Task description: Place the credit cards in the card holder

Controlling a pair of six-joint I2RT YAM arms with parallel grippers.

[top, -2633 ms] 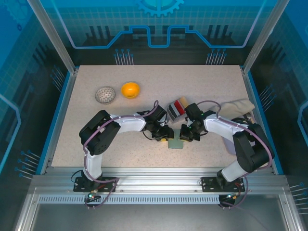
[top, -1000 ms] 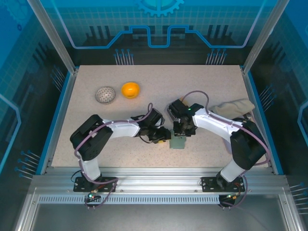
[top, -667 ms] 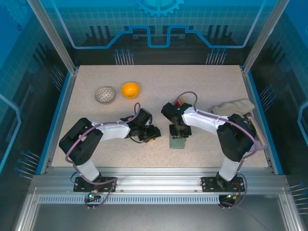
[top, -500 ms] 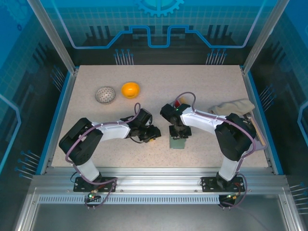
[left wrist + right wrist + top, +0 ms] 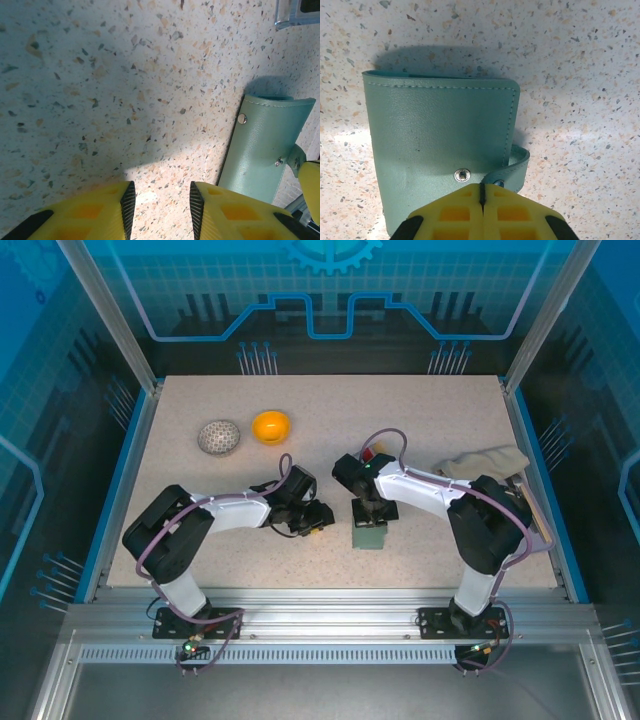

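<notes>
The card holder (image 5: 369, 536), a grey-green folded wallet, lies flat near the table's front middle. In the right wrist view the card holder (image 5: 440, 135) has its snap tab (image 5: 517, 167) curled up off the cover. My right gripper (image 5: 481, 186) is shut, and the tab's end runs into its fingertips. From above, the right gripper (image 5: 368, 518) sits over the holder's far edge. A red sliver of the credit cards (image 5: 372, 452) peeks out behind the right arm. My left gripper (image 5: 159, 197) is open over bare table, left of the card holder (image 5: 265, 145).
An orange bowl (image 5: 271, 426) and a white patterned bowl (image 5: 219, 437) sit at the back left. A beige cloth (image 5: 487, 461) lies at the right. A clear-edged object (image 5: 300, 12) shows at the top right corner of the left wrist view.
The right gripper has come over the holder and shut at its tab. The left gripper has drawn off to the left of the holder and stays open.
</notes>
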